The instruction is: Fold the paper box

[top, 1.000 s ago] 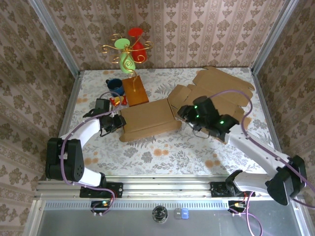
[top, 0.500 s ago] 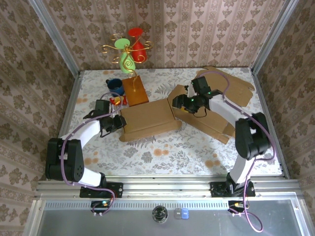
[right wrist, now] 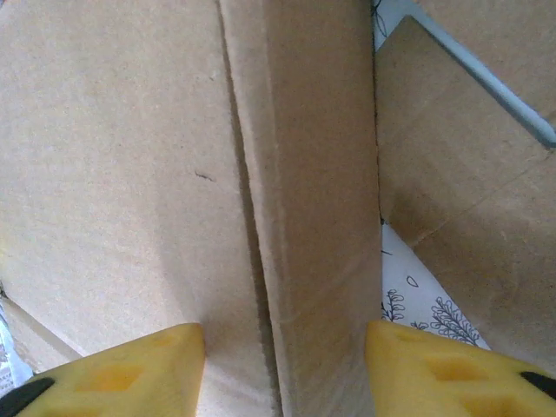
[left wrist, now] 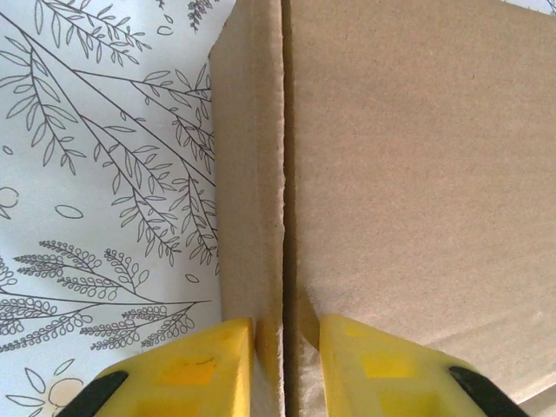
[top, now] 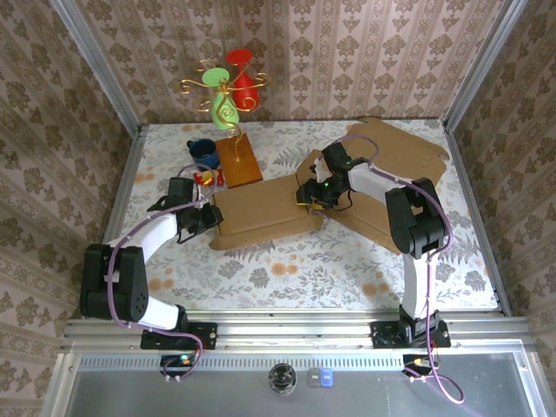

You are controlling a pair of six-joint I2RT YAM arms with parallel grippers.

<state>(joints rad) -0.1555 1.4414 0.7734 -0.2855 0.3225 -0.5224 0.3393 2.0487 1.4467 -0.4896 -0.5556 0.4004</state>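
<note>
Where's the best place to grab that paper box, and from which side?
I'd take the paper box by a short end wall, coming down at a tilt from above. Its top is broad, too wide to pinch; the end wall is thin enough to straddle.

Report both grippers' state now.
Left gripper: fingers close astride the paper box edge; grip cannot be told.
Right gripper: open, astride the paper box.

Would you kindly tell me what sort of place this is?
Probably a robot test booth: wallpapered walls in a metal frame, a floral table, and a cardboard box.
</note>
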